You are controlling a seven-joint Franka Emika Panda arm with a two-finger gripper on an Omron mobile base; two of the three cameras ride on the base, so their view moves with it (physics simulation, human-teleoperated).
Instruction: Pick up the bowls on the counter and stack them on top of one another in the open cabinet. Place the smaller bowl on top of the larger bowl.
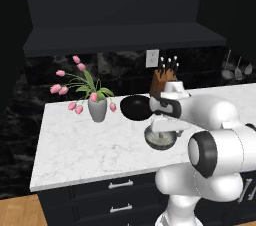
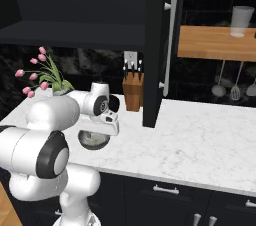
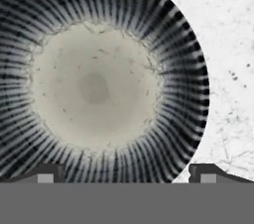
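Two bowls are still sitting on the counter [image 1: 80, 145]; nothing is reaching the cabinet [image 1: 125, 37] yet. I am hovering the gripper [image 3: 127, 176], fingers spread wide and holding nothing, over the smaller bowl [image 3: 94, 84]. At its 11 o'clock is lying the larger bowl [image 1: 135, 107].

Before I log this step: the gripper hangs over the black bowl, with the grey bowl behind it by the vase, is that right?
Not quite: the bowls are swapped. The gripper hangs over the grey bowl, as the hand view shows, jaws spread wide. The black bowl sits behind it by the vase.
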